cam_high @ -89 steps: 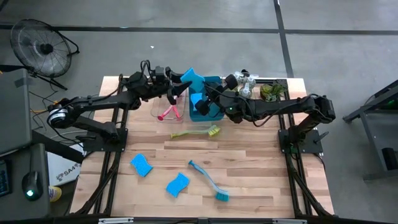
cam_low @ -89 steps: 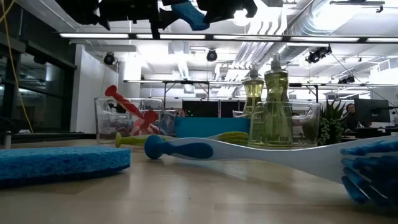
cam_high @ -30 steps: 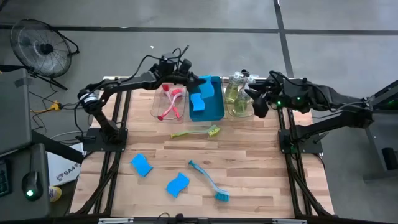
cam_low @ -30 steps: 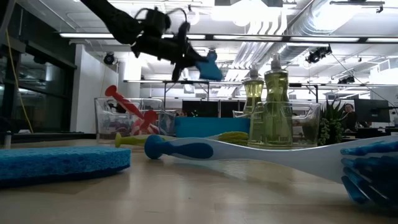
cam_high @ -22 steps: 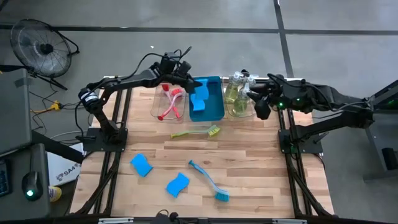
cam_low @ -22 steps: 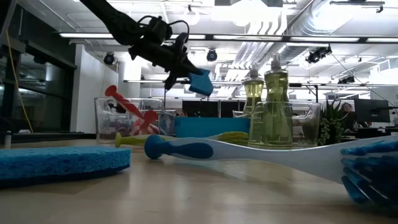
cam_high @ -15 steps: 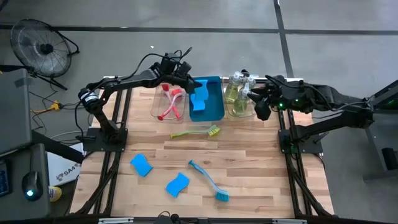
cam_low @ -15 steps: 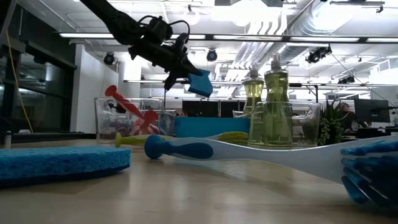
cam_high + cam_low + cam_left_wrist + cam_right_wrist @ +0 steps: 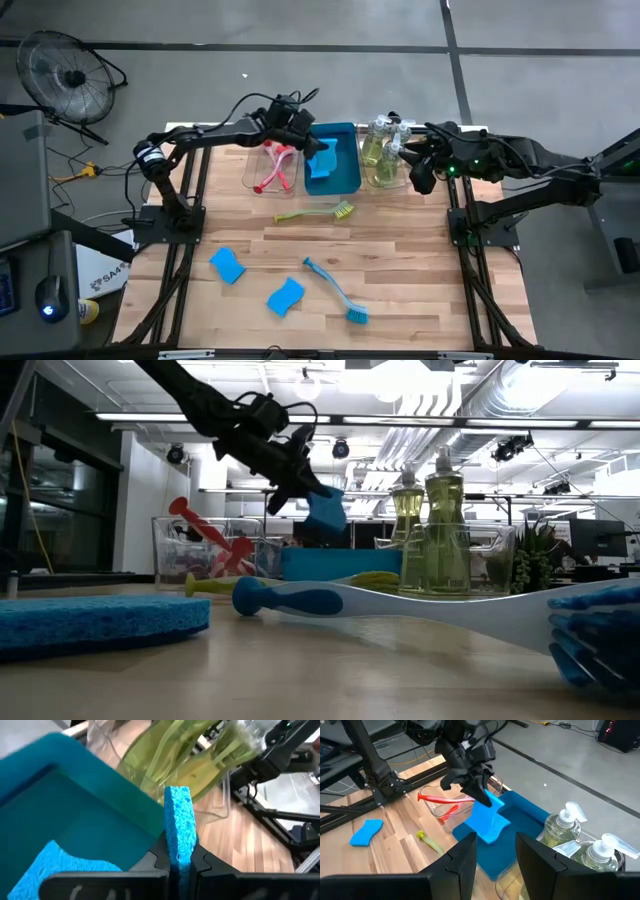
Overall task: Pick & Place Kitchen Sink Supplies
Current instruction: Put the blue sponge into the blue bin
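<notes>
One blue sponge (image 9: 178, 827) hangs pinched in the closed jaws of the left gripper (image 9: 308, 141) above the blue bin (image 9: 340, 172), where another sponge (image 9: 55, 865) lies. Right gripper (image 9: 412, 160) waits beside the pump bottles (image 9: 378, 148), jaws part open, empty. Two sponges (image 9: 227, 265) rest on the desk (image 9: 400, 260).

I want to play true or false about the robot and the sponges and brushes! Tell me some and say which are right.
1. The left gripper holds a blue sponge over the blue bin. True.
2. The teal brush lies in the bin. False: it lies on the table.
3. Two sponges lie on the table. True.
4. The right gripper holds a pump bottle. False: its fingers are apart, holding nothing.
</notes>
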